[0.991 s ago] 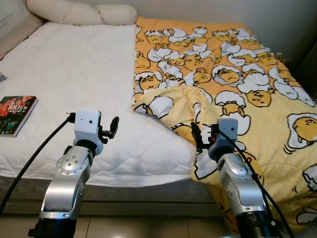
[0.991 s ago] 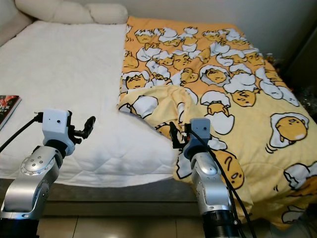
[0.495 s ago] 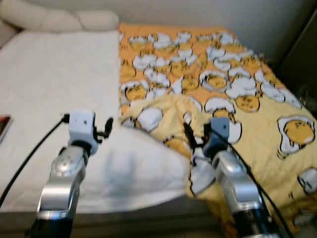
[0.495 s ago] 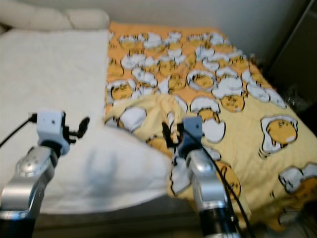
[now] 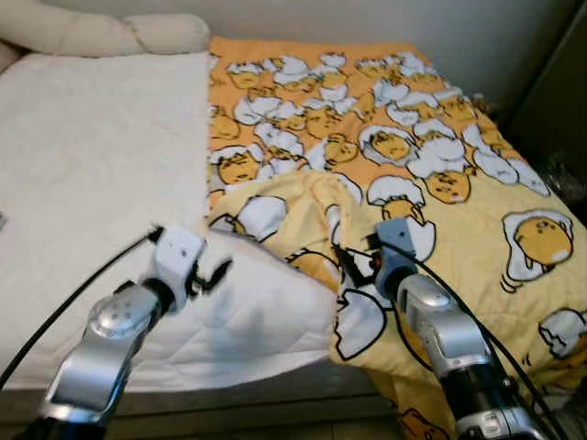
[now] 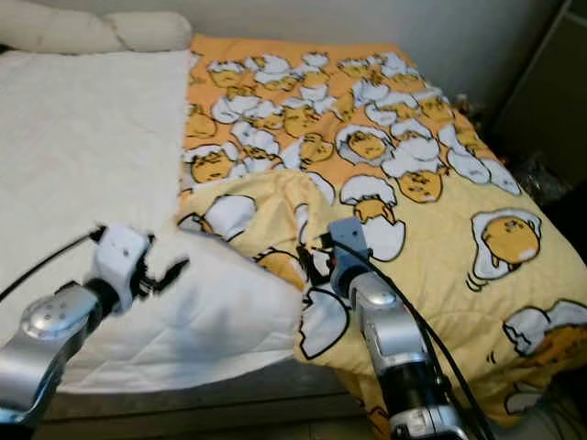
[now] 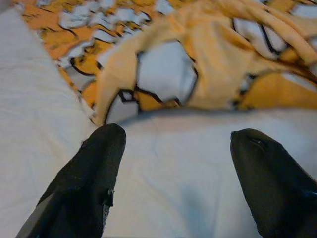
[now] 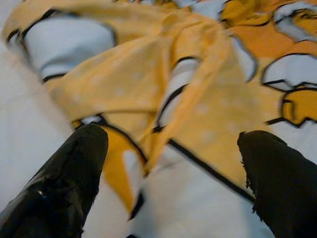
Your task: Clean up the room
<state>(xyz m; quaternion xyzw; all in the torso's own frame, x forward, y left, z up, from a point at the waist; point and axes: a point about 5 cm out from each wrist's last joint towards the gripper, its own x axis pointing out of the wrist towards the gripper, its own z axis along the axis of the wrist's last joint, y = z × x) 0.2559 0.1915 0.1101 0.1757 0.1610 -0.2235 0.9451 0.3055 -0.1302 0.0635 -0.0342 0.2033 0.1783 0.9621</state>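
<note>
A yellow blanket (image 5: 422,165) printed with egg cartoons covers the right half of the bed, its near left corner (image 5: 275,206) crumpled and folded back on the white mattress cover (image 5: 92,156). My left gripper (image 5: 218,271) hovers open over the white cover, just short of that folded corner; the left wrist view has its fingers (image 7: 94,163) spread wide with the fold (image 7: 198,74) ahead. My right gripper (image 5: 346,264) is open low over the blanket's rumpled edge, and in the right wrist view the yellow folds (image 8: 163,89) lie between its fingers (image 8: 74,163).
Two cream pillows (image 5: 110,32) lie at the head of the bed. A dark piece of furniture (image 5: 561,92) stands close to the bed's right side. The bed's front edge (image 5: 229,403) runs just before my arms, the blanket hanging over it at the right.
The camera has swung right, so the book at the left edge has left the picture. My left gripper has moved right, closer to the folded blanket corner. Both grippers stay open.
</note>
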